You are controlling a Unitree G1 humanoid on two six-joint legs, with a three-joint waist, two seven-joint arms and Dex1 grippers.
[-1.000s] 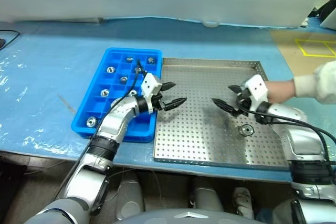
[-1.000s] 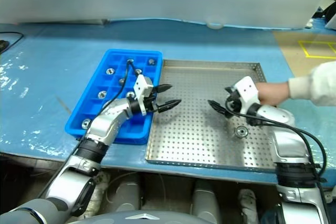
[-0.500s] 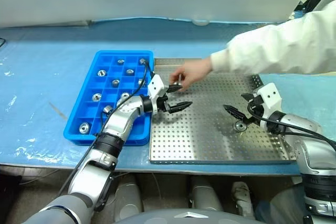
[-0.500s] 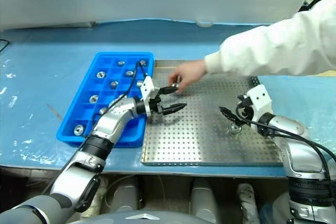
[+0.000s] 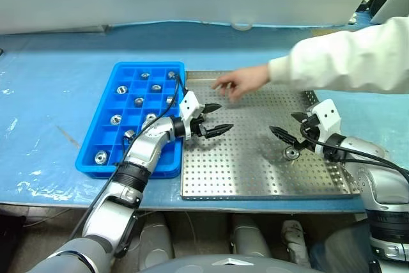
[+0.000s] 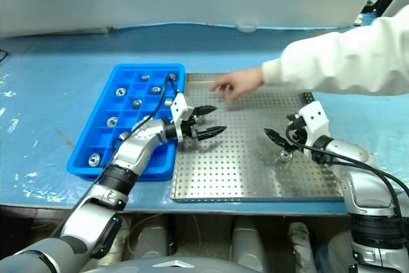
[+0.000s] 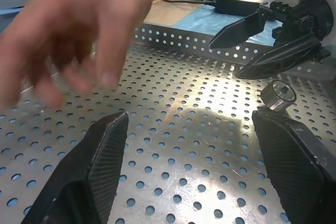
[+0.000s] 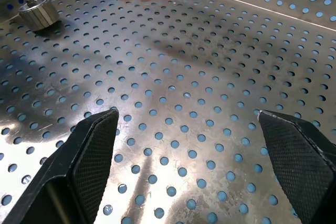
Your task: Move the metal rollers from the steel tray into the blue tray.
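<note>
A person's hand (image 5: 241, 82) has come in over the steel tray (image 5: 255, 177) (likely restocking), so work remains. There are two rollers there: one (image 5: 293, 153) by the right gripper (image 5: 283, 123), another (image 8: 37, 14) nearer the left gripper (image 5: 225, 116). Both grippers are spread and empty. The blue tray (image 5: 96, 129) holds about ten.

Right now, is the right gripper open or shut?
Open. The right gripper shows its two black fingers spread apart with nothing between them, above the steel tray.
</note>
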